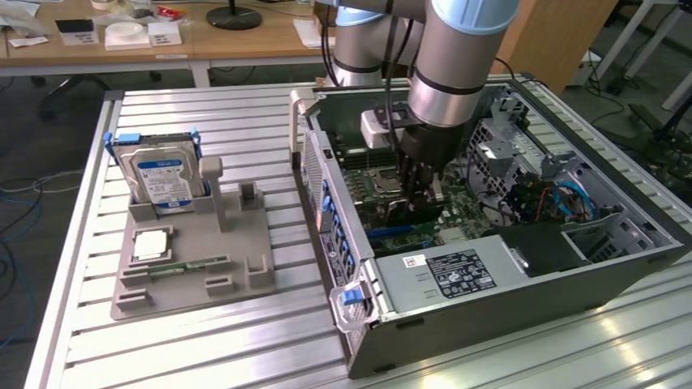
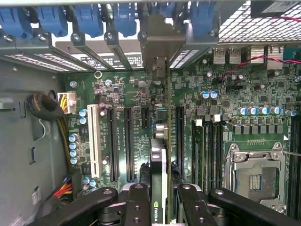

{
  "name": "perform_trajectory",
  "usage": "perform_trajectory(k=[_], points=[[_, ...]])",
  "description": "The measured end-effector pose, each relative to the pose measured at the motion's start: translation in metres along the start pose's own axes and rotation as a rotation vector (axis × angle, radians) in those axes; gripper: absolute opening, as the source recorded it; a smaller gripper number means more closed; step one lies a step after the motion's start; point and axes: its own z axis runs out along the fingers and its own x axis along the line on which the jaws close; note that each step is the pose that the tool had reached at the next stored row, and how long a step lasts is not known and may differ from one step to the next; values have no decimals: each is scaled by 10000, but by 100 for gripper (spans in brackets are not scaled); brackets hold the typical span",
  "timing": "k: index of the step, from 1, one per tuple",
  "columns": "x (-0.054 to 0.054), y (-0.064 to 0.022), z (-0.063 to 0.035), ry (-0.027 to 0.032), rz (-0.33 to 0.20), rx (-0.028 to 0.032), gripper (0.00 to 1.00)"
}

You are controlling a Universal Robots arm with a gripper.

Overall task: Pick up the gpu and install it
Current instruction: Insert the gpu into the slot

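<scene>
- I have the gripper (image 1: 424, 190) lowered into the open computer case (image 1: 605, 279), its black fingers (image 2: 136, 207) clamped on the gpu (image 2: 158, 179).
- In the wrist view the gpu shows edge-on between the fingers: a thin dark card with a black cooler block, its silver metal bracket (image 2: 160, 47) reaching the rear slot openings of the case.
- The card stands upright over the green motherboard (image 2: 225, 108), in line with the long black expansion slots; I cannot tell whether its edge is seated.
- A white slot (image 2: 94, 141) runs parallel to the black ones, near a bundle of yellow and red cables (image 2: 61, 141).
- The square metal CPU socket (image 2: 256, 176) sits bare on the board.
- In the exterior view, a grey moulded holder tray (image 1: 194, 271) lies on the ribbed aluminium table (image 1: 206, 356), to the exterior view's left of the case.
- The silver, blue-labelled hard drive (image 1: 162, 180) stands upright in that tray, and a narrow green RAM stick (image 1: 178, 267) stands on its long edge near its front.
</scene>
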Motion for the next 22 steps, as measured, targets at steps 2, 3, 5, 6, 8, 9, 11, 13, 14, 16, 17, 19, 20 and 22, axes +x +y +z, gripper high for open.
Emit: perform_trajectory(k=[2, 3, 5, 6, 8, 9, 11, 13, 14, 16, 17, 19, 20, 22], points=[[-2, 6, 2, -2, 7, 0, 26], [-2, 6, 4, -1, 12, 0, 26], [-3, 7, 13, -2, 37, 1, 26], [-2, 9, 19, 0, 56, 0, 26], [-2, 10, 30, 1, 91, 1, 26], [-2, 10, 34, 2, 108, 0, 26], [-2, 10, 38, 5, 133, 0, 26], [-2, 10, 41, 3, 143, 1, 26], [-2, 10, 46, 0, 149, 2, 26], [-2, 11, 54, 3, 163, 1, 26], [-2, 11, 54, 5, 165, 1, 26], [-2, 11, 56, 5, 166, 0, 26], [-2, 11, 62, 0, 166, 3, 26], [-2, 14, 66, 4, 170, 1, 26]])
